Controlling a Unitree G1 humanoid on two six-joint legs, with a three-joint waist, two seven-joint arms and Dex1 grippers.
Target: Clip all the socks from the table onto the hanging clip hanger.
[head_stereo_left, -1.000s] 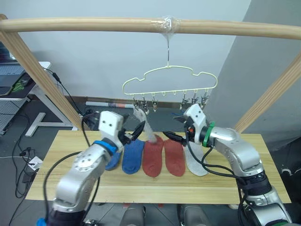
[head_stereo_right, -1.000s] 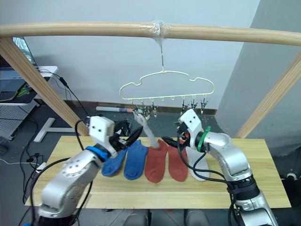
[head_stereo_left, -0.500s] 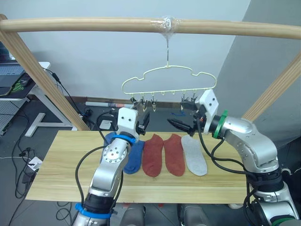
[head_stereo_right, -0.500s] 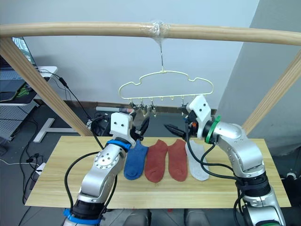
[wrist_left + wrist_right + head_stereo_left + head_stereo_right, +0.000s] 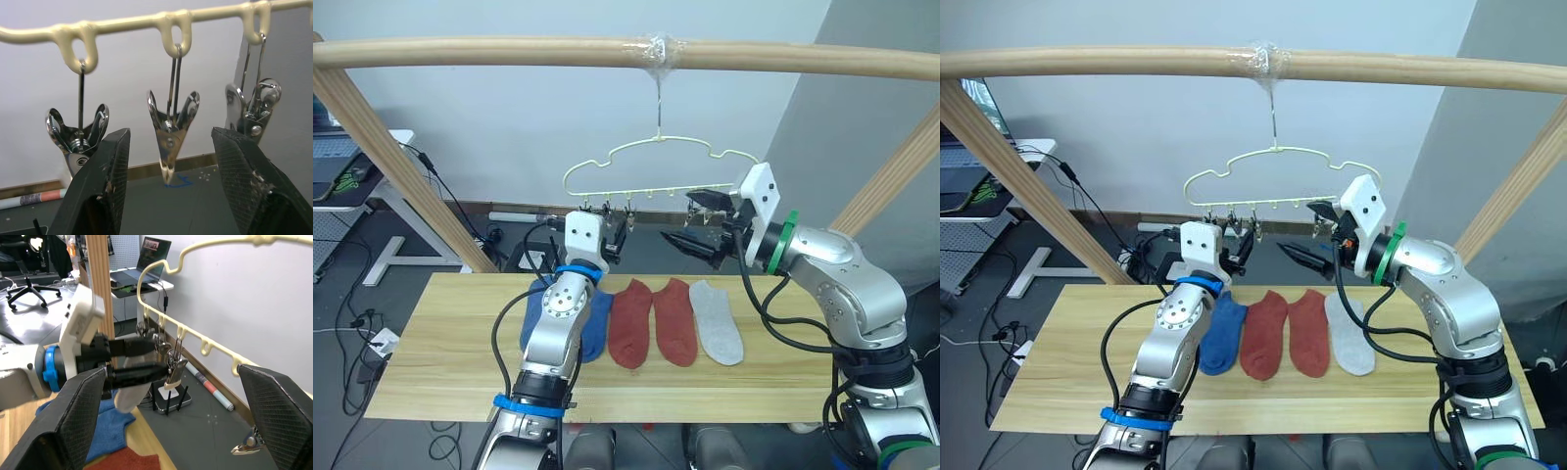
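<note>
Your left claw [image 5: 168, 196], spread, apparently brackets a hanger clip [image 5: 169, 139]; right claw [image 5: 697, 221] released; squeeze clip next, sock placement unclear.

Both arms are up from the table: left gripper [image 5: 168, 183] now brackets a hanger clip [image 5: 172, 131], right gripper [image 5: 697, 223] beside the hanger, fingers apart.

Glossy cream-coated wire clip hanger [image 5: 132, 22] with shiny chrome metal clips [image 5: 172, 128] — matt knit socks [image 5: 653, 320] on smooth pale-yellow wooden table [image 5: 450, 362].
</note>
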